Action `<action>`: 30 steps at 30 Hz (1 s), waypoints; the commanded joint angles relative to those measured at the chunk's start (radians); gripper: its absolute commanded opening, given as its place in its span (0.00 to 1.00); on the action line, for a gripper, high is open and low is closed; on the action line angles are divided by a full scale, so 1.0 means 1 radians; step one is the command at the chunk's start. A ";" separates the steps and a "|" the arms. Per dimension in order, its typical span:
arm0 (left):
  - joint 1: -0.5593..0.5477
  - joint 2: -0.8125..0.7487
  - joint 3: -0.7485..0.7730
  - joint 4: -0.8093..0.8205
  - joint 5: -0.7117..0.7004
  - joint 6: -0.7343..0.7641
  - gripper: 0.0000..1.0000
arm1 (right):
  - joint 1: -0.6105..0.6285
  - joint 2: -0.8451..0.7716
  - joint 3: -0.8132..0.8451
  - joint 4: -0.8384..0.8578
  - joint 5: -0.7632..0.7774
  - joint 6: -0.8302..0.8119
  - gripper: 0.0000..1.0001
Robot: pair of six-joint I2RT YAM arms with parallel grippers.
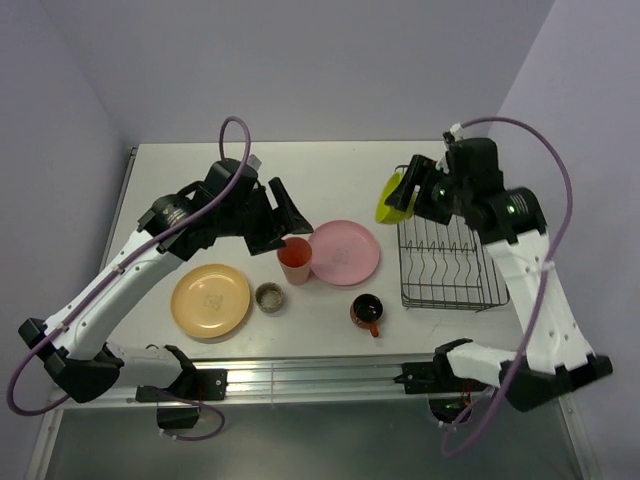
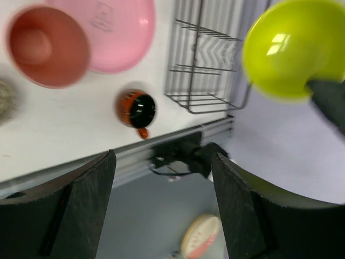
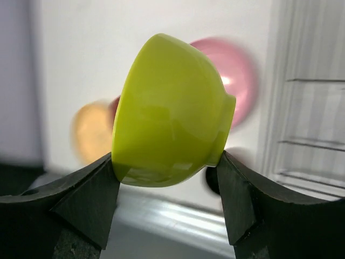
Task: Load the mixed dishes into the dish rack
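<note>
So the right fingers [image 3: 81, 205] are clamping the lime-green bowl [image 3: 172, 113], with the dish rack [image 1: 450, 265] sitting just beside them. The left fingers [image 2: 81, 205] are hanging spread apart, empty, salmon tumbler [image 2: 48, 46] ahead of them.

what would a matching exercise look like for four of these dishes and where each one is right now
Things:
1. lime-green bowl
2. pink plate
3. pale orange plate
4. dark mug

Places:
A. flat on the table, farthest left of the dishes
B. clamped in the right gripper, off the table
C. on the table by the dish rack's near left corner
D. flat on the table between the salmon tumbler and the dish rack

Pairs: 1-B, 2-D, 3-A, 4-C
</note>
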 commanded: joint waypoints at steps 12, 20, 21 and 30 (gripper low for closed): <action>0.003 -0.026 -0.092 -0.045 -0.200 0.336 0.76 | -0.030 0.777 0.417 -0.278 1.147 -0.095 0.00; 0.013 -0.054 -0.170 0.050 -0.145 0.418 0.76 | -0.104 1.004 0.500 -0.314 1.291 -0.115 0.00; 0.016 -0.048 -0.167 0.046 -0.140 0.427 0.76 | -0.110 1.015 0.505 -0.325 1.296 -0.100 0.00; 0.034 -0.041 -0.173 0.052 -0.137 0.482 0.76 | -0.121 1.145 0.571 -0.310 1.288 -0.112 0.00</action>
